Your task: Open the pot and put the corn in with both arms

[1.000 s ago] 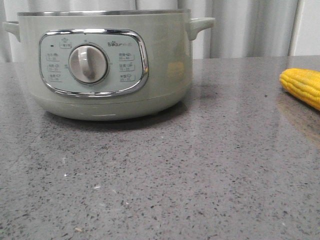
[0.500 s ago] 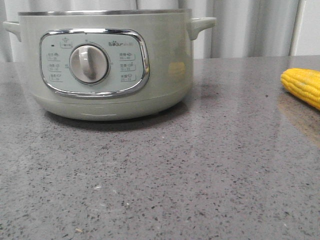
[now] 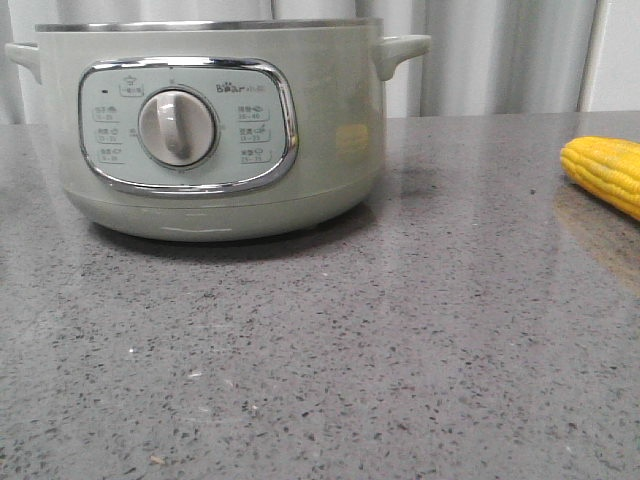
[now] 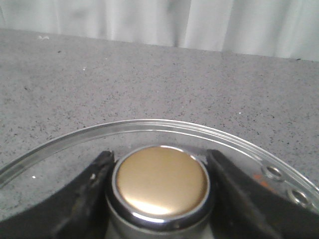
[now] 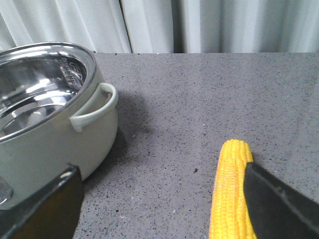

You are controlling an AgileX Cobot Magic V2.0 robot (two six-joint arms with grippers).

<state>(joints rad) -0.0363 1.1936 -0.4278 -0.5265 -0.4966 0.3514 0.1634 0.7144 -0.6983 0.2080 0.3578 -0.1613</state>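
One legible mark: "Bear" on the pot (image 3: 210, 130) panel; other panel text is too small to read. Pot sits uncovered on the counter (image 3: 330, 340). Left end effector (image 4: 159, 181) clenched on the glass lid's gold knob (image 4: 160, 180). Right end effector (image 5: 159, 199) spread wide; corn (image 5: 230, 191) lies beside one finger.

Grey speckled stone table (image 3: 400, 330); pale pleated curtain (image 3: 500, 55) hanging behind far edge
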